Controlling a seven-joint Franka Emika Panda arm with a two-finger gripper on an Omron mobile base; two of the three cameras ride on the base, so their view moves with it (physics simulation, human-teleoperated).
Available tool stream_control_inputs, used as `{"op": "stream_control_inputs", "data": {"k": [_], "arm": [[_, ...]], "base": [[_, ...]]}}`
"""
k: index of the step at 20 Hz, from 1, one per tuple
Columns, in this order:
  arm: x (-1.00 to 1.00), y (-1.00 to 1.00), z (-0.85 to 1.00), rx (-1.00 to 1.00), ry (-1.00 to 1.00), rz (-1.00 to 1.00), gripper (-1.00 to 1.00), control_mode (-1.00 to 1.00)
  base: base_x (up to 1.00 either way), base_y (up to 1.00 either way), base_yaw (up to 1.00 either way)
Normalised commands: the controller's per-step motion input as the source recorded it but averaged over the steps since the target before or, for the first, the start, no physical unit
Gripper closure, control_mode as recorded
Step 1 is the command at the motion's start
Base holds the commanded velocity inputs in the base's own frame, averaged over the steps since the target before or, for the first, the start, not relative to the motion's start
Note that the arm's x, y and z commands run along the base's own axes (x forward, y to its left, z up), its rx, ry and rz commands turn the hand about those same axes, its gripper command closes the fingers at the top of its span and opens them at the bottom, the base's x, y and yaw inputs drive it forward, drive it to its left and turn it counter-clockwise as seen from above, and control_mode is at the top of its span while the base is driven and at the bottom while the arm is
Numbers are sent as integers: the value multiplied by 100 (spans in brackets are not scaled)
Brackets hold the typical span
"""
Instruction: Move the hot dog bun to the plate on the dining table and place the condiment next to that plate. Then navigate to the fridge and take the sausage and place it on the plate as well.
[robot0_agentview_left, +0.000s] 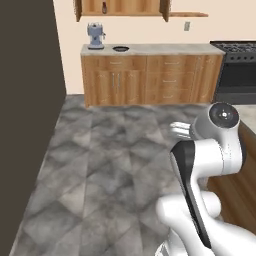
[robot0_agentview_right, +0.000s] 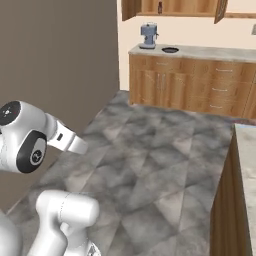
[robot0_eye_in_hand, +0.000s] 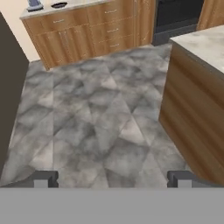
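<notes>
My gripper (robot0_eye_in_hand: 113, 179) is open, its two dark fingertips (robot0_eye_in_hand: 46, 179) far apart with only the grey tiled floor between them. A corner of the dining table (robot0_eye_in_hand: 197, 43), with its marbled top and wooden sides, stands at the right of the hand view. That table edge (robot0_agentview_left: 247, 117) also appears by my arm, and again in the right base view (robot0_agentview_right: 247, 165). A tall dark grey panel (robot0_agentview_left: 25, 100) rises on the left; I cannot tell whether it is the fridge. The hot dog bun, the plate and the sausage are out of view.
Across the floor stands a wooden counter (robot0_agentview_left: 150, 75) carrying a coffee machine (robot0_agentview_left: 95, 36) and a dark-rimmed plate (robot0_agentview_left: 120, 48). A black stove (robot0_agentview_left: 235, 70) sits to its right. Open tiled floor (robot0_agentview_left: 100, 160) lies between the panel and the table.
</notes>
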Motion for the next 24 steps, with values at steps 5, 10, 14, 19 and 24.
{"op": "stream_control_inputs", "data": {"k": [5, 10, 14, 19, 24], "arm": [[0, 0, 0, 0, 0, 0, -100, 100], [0, 0, 0, 0, 0, 0, -100, 100], [0, 0, 0, 0, 0, 0, -100, 100], [0, 0, 0, 0, 0, 0, -100, 100], [0, 0, 0, 0, 0, 0, -100, 100]], "base": [[100, -20, 0], [100, -25, 0], [100, -25, 0], [100, -26, 0], [100, -29, 1]]}}
